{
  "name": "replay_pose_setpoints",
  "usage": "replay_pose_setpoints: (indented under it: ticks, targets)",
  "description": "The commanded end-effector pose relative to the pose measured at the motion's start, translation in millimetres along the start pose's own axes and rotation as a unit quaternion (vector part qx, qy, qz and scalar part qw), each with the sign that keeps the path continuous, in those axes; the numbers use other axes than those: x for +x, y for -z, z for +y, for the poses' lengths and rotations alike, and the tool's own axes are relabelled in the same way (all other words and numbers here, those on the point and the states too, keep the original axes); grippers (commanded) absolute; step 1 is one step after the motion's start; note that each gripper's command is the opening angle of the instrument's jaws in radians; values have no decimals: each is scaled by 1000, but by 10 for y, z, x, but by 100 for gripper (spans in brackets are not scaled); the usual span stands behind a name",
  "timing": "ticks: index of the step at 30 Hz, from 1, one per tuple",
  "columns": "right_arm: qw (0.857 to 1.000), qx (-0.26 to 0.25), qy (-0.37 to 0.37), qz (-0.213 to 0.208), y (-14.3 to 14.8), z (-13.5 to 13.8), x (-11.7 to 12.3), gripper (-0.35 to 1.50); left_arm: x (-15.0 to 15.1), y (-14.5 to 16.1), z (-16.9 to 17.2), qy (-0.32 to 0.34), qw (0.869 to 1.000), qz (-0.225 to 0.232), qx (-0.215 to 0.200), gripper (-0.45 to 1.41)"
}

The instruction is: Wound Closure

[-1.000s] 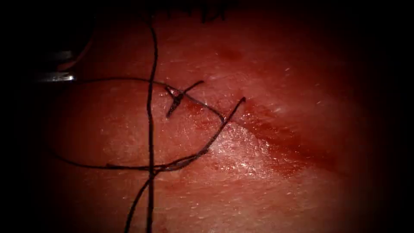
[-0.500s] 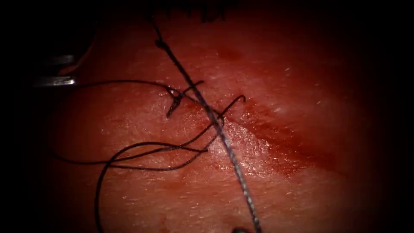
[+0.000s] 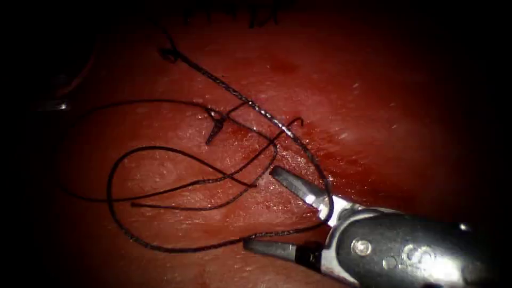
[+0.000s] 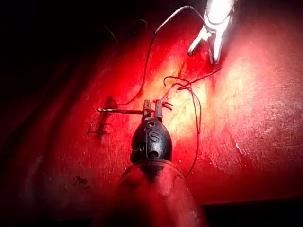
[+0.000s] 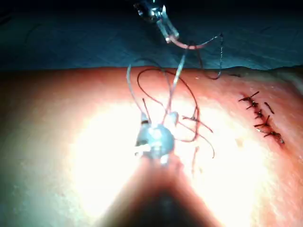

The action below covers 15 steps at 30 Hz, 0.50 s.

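Entering lower right since the earlier frame, the right arm's steel needle driver [image 3: 260, 208] straddles the dark braided thread [image 3: 160, 152] on the red tissue [image 3: 373, 106], jaws apart and empty, while the left arm's driver [image 4: 152, 106] clamps the thin curved needle [image 4: 118, 111] seemingly clear of the tissue; thread handling seems in hand, calling for a square grip on that strand.

Loose thread [image 3: 176, 176] loops crowd the tissue [image 3: 373, 106] left of the cut [image 3: 341, 165]; right side lies bare.

A surgical practice bench in a robotics lab is showing here: a slab of tissue [image 5: 85, 156] is lying under harsh spot lighting on a blue drape [image 5: 71, 42], a row of finished dark stitches [image 5: 261, 118] is running along it, and a metal wristed tool [image 3: 405, 250] is reaching in over loose thread [image 3: 160, 181]
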State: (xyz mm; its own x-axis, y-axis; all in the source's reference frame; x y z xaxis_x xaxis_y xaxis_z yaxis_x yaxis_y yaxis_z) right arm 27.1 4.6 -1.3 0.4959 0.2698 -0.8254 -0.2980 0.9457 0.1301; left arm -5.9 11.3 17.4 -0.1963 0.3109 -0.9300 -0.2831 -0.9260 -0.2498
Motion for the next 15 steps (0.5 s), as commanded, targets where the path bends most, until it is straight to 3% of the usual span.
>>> replay_pose_setpoints:
  ticks: [1,4,7,9,11,15]
  targets:
    - [1000,-1,2,0,-10,-5,-8,106,-4,-5,0,0,1000,0,1,-45]
    - [998,37,-10,40,3,-16,-2,125,-5,1,-5,0,1000,-1,5,-45]
    - [987,125,-29,92,40,-40,18,138,-7,6,-10,3,1000,0,8,-45]
    - [981,158,-31,108,59,-51,26,138,-8,9,-12,3,1000,1,9,-45]
    - [965,220,-31,136,103,-72,41,143,-9,12,-15,7,1000,2,11,-45]
    - [953,253,-28,165,137,-77,48,143,-10,14,-18,11,1000,9,13,-45]
